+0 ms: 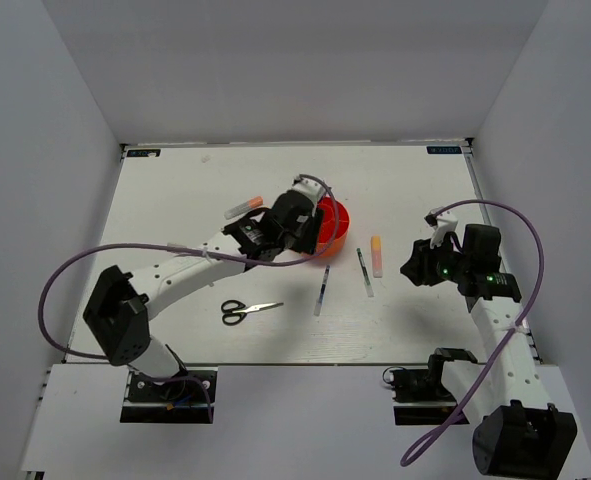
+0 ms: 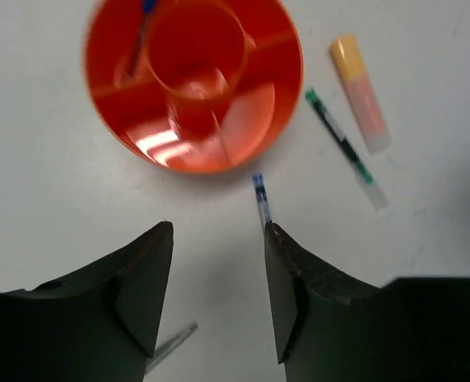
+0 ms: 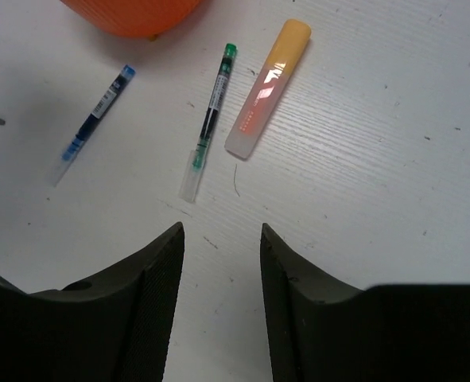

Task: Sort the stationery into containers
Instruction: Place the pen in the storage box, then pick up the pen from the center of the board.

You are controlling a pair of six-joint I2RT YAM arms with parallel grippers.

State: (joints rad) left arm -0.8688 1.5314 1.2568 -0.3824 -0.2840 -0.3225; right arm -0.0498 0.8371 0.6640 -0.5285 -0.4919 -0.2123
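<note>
Pale grey walls are closing in a white desk, and an orange-red organizer cup is sitting near its middle. A dark pen is leaning in one ring compartment.

The left end effector is hanging just near of the cup, its jaws standing well apart and gripping nothing. The right end effector is hovering to the right, half spread and likewise empty, beside a green-tipped pen and a peach highlighter. A blue-tipped pen is lying left of those. Scissors are resting nearer the left arm; an orange-capped marker is lying left of the cup.

Trouble looks likeliest at the cup. The left arm is crowding it, so a careless swing could shove or tip it. The thin pens are lying flat and may slip from the fingers. Closing on the green-tipped pen could also nudge the highlighter beside it.

Print is showing on the pen barrels and highlighter, and stickers are marking the far corners, all too small to read.
</note>
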